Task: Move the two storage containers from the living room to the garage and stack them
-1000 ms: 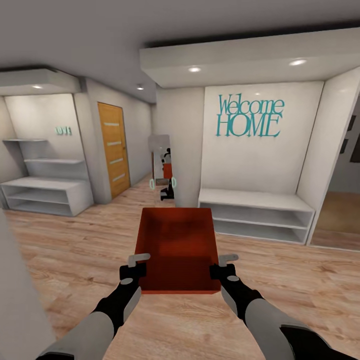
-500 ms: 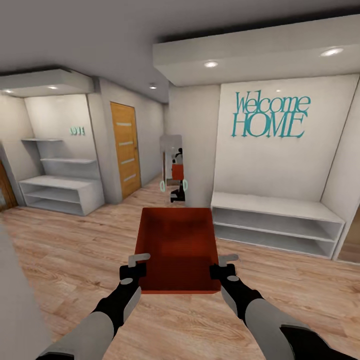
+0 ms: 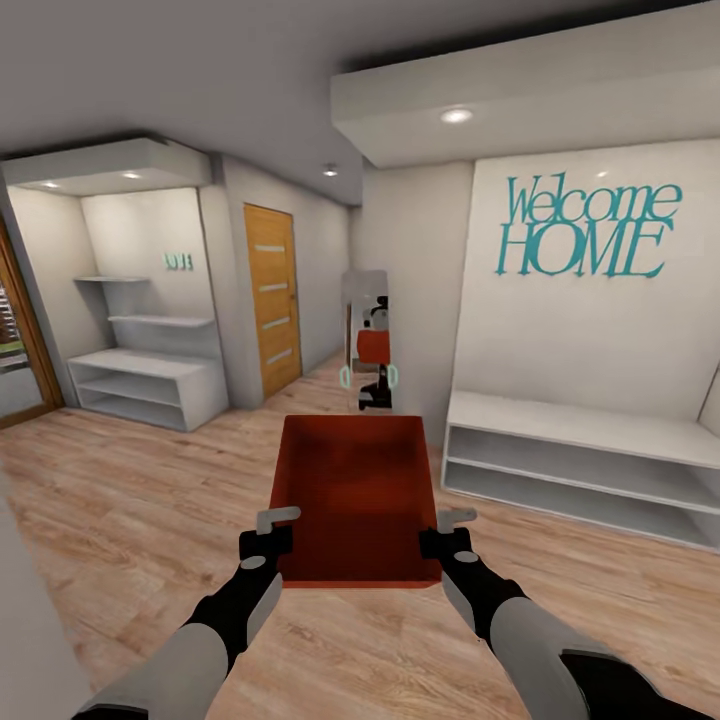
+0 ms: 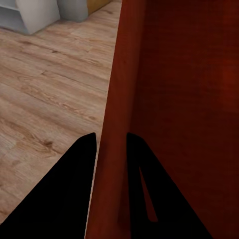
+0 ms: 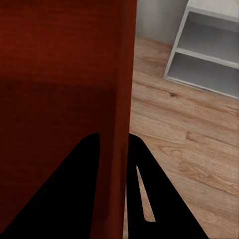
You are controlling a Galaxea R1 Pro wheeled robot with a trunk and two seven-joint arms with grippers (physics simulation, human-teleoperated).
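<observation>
Two tools, left tool and right tool, still clamp opposite walls of the storage container; camera view has turned left.

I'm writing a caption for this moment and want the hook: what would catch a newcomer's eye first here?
First, the orange-red storage container, held up in the middle of the head view with the left gripper and right gripper each clamped over a side wall. Next, the teal Welcome HOME lettering on the white wall to the right, above a low white shelf bench. An orange wood door stands out further back on the left.
</observation>
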